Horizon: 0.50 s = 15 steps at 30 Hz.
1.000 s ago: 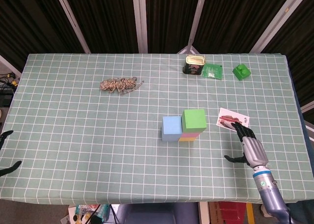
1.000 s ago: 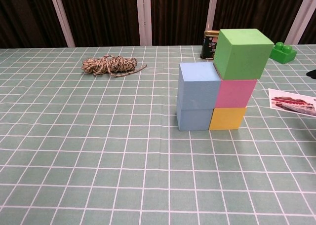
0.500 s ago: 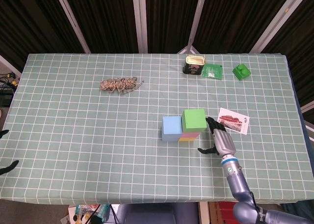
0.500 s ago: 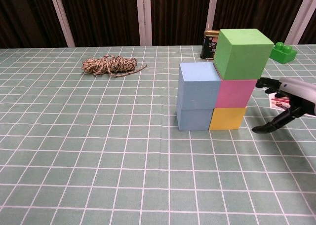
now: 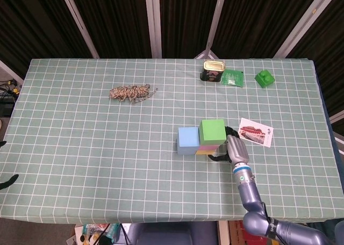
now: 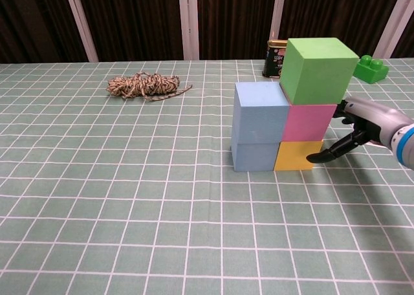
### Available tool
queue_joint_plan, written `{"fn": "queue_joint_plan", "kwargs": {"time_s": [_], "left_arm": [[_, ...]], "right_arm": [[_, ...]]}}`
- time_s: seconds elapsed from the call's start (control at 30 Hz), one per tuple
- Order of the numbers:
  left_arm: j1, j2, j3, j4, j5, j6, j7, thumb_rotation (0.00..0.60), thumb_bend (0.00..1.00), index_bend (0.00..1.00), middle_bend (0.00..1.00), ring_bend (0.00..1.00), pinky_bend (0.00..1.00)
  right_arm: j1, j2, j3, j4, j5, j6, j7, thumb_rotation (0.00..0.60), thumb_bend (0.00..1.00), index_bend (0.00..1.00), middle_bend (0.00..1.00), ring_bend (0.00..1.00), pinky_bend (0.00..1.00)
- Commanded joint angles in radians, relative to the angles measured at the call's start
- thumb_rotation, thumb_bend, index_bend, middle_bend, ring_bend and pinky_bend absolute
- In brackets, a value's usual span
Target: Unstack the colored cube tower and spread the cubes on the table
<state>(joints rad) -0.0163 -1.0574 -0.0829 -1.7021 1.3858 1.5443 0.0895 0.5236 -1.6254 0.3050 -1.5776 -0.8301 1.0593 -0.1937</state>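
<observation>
The cube tower stands right of the table's middle. A green cube (image 5: 212, 131) (image 6: 319, 62) sits skewed on top of a pink cube (image 6: 308, 121), which rests on a yellow cube (image 6: 297, 155). Against their left side is a lower blue stack (image 5: 188, 139) (image 6: 260, 125). My right hand (image 5: 234, 147) (image 6: 362, 128) is close against the tower's right side with its fingers spread and nothing in it. Its thumb tip lies low by the yellow cube, and the other fingers are level with the pink cube. Only dark fingertips (image 5: 7, 180) of my left hand show at the table's left edge.
A bundle of rope (image 5: 130, 92) (image 6: 143, 85) lies at the back left. A tin can (image 5: 213, 71) (image 6: 276, 57), a green packet (image 5: 233, 77) and a green toy brick (image 5: 264, 78) (image 6: 370, 68) stand at the back right. A picture card (image 5: 256, 132) lies right of the tower.
My right hand has moved left from near the picture card to the tower's right side. The cubes have not shifted.
</observation>
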Motion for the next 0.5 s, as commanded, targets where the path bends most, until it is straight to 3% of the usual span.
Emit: {"fn": "queue_joint_plan", "kwargs": {"time_s": [0.03, 0.3, 0.5], "left_arm": [[0.000, 0.000, -0.001, -0.001, -0.003, -0.001, 0.001, 0.600, 0.17, 0.19, 0.00, 0.00, 0.08], [-0.001, 0.002, -0.008, -0.004, -0.020, -0.009, -0.004, 0.600, 0.17, 0.18, 0.00, 0.00, 0.08], [-0.003, 0.003, -0.013, -0.005, -0.030, -0.011, -0.006, 0.600, 0.17, 0.18, 0.00, 0.00, 0.08]], "right_arm": [[0.006, -0.010, 0.000, 0.010, 0.002, -0.007, 0.009, 0.600, 0.16, 0.15, 0.17, 0.04, 0.00], [0.018, -0.053, 0.011, 0.045, -0.027, 0.013, 0.046, 0.600, 0.16, 0.32, 0.30, 0.12, 0.00], [0.027, -0.083, 0.011, 0.085, -0.030, 0.021, 0.044, 0.600, 0.16, 0.40, 0.35, 0.15, 0.00]]}}
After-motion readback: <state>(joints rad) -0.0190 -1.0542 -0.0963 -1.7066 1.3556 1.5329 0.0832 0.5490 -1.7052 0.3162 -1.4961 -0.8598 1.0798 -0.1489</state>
